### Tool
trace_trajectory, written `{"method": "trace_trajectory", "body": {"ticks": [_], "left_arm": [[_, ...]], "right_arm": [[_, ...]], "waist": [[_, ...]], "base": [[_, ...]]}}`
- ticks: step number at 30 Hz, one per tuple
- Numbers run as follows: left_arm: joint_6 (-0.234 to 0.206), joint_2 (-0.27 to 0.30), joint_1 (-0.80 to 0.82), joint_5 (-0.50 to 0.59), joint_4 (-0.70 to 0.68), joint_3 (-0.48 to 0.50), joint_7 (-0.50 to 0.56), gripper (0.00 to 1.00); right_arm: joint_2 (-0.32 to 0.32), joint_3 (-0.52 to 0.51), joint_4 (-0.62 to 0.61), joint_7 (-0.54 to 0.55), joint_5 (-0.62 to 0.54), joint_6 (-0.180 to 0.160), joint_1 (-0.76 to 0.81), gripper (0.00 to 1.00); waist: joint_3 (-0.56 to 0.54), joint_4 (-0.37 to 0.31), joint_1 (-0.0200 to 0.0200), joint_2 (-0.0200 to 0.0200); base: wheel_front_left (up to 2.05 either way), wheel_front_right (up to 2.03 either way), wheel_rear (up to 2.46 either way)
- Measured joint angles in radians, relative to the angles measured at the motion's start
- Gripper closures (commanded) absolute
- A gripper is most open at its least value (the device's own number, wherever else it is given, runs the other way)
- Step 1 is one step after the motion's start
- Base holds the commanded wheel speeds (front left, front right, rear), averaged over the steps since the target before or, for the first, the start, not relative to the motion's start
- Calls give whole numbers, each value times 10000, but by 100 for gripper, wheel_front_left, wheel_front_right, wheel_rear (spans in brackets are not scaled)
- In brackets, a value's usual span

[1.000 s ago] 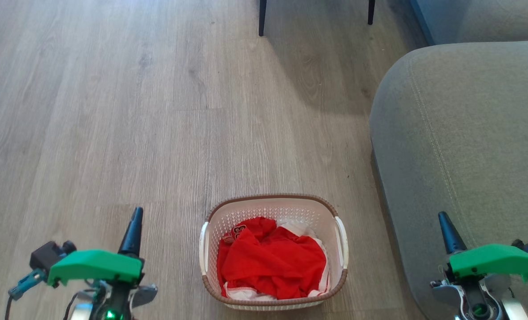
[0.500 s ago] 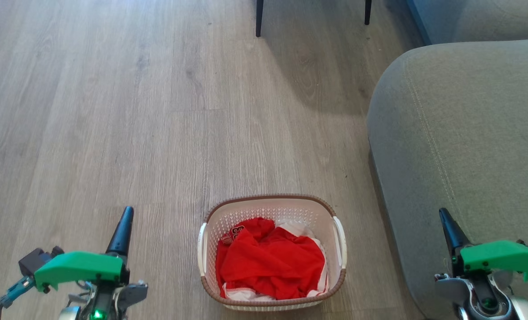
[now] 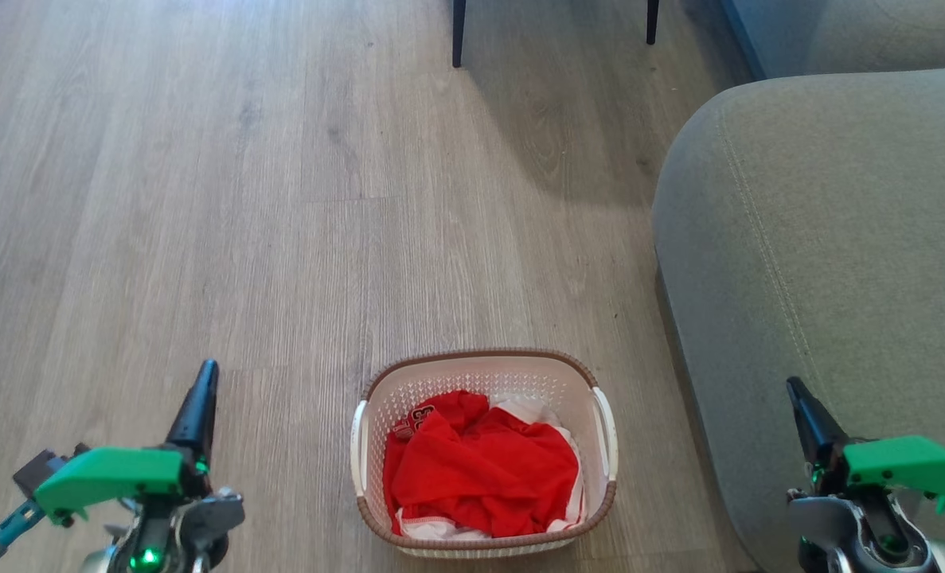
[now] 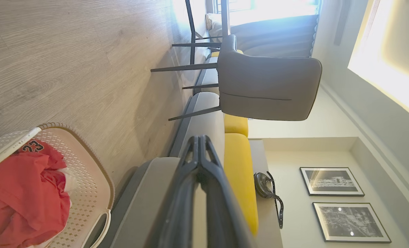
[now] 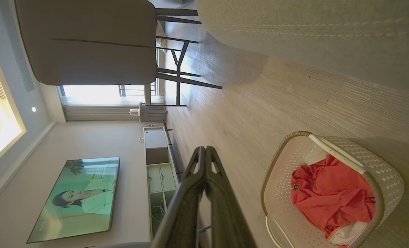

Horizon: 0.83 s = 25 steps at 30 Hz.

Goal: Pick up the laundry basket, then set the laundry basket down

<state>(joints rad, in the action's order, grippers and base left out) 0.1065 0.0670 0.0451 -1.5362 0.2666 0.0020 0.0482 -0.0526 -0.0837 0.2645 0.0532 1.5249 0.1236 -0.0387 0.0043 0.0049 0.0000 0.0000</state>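
Both pressed together, left end effector (image 3: 207,369) drifted outward from laundry basket (image 3: 480,376), right end effector (image 3: 794,387) steady.

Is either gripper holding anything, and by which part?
Nothing is held: left gripper and right gripper are shut, empty, clear of the laundry basket standing on the floor.

Only one piece of writing can be read: the number 23 (image 4: 33,146), black with a white outline, printed on the red garment (image 4: 25,196) lying inside the laundry basket (image 4: 87,172), on the fold close under the basket's brown rim in the left wrist view. In the head view a print (image 3: 422,416) on that garment shows white-edged figures too small to read. In the right wrist view there is only a small unreadable mark (image 5: 296,187). Any lettering on the television (image 5: 77,198), well apart from the basket, is too blurred to read.
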Motion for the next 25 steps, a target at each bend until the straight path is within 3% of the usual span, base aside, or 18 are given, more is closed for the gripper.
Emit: {"method": "trace_trajectory", "body": {"ticks": [10, 25], "left_arm": [[173, -12, 3, -1022, 65, 370, 299, 100], [173, -31, 4, -1022, 69, 410, 311, 100]], "right_arm": [[0, -157, 104, 307, 1030, 0, -188, 100], [0, -196, 105, 336, 1039, 0, -197, 100]], "waist": [[-11, -50, 0, 0], [-11, -50, 0, 0]], "base": [[0, 0, 0], [0, 0, 0]]}}
